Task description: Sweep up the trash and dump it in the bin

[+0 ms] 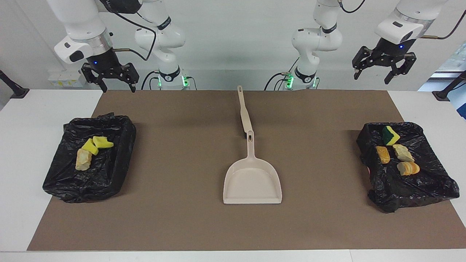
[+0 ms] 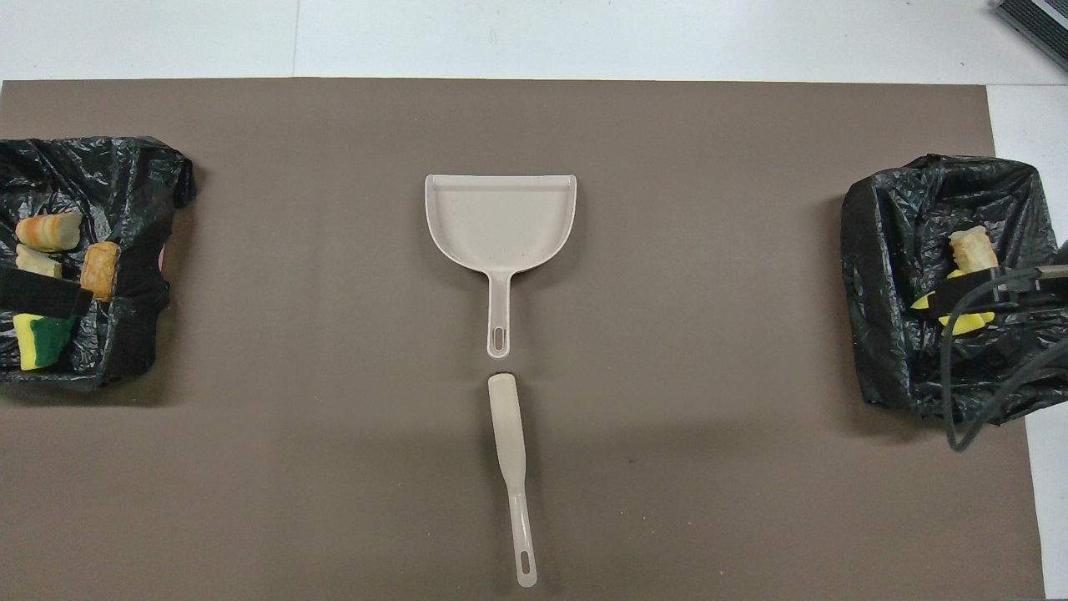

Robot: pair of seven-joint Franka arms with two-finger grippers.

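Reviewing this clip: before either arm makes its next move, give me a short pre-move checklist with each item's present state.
1. Left gripper open and empty, raised above the table: ok.
2. Right gripper open and empty, raised above the table: ok.
3. Dustpan flat on the mat, empty, ungripped: ok.
4. Brush on the mat, nearer to the robots than the dustpan, ungripped: ok.
5. Trash all inside the two black-lined bins, none loose on the mat: ok.
6. Whether anything remains to sweep: cannot tell.

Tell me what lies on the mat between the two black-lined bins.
Between one bin and the other bin lie the dustpan and, nearer the robots, the brush; otherwise bare mat, clearest in the facing view.
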